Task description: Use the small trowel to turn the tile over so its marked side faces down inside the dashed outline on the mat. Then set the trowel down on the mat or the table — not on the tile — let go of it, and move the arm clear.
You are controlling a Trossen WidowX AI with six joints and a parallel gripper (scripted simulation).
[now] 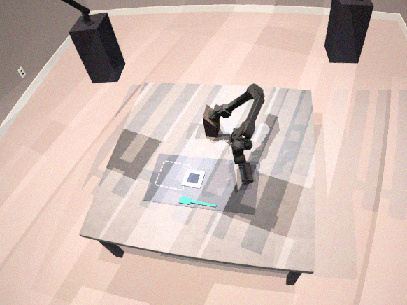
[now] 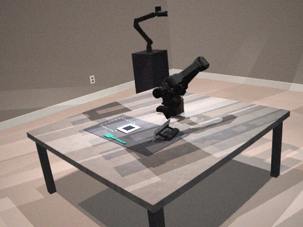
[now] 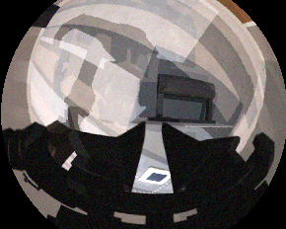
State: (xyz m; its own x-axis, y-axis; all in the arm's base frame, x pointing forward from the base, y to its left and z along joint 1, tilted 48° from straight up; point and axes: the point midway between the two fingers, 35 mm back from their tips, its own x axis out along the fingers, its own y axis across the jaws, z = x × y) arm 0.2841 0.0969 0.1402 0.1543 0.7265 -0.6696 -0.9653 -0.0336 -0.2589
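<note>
1. While the arm point(image 1: 252, 108) bends over the table point(image 2: 166, 172), its gripper point(image 1: 245, 175) lies low at the right end of the mat point(image 1: 210, 183), well apart from the tile and the trowel.
2. The gripper's fingers stand at a narrow gap with nothing between them; in the wrist view the tile point(image 3: 154, 177) shows through that gap, farther off.
3. The tile point(image 1: 192, 178) lies flat on the mat with its dark marked square facing up, its left edge touching or slightly overlapping the right edge of the dashed outline point(image 1: 164, 175); most of it sits outside the outline.
4. The trowel point(image 1: 196, 202) lies flat along the mat's near edge, blade end to the left and handle pointing right, just short of the tile and not touching it.
5. Open mat stretches between the tile and the gripper, and between the trowel's handle tip and the gripper.
6. The mat sits well inside the table's edges, with broad table surface on every side.
7. The arm's base point(image 1: 210, 126) stands behind the mat, off its far edge.
</note>
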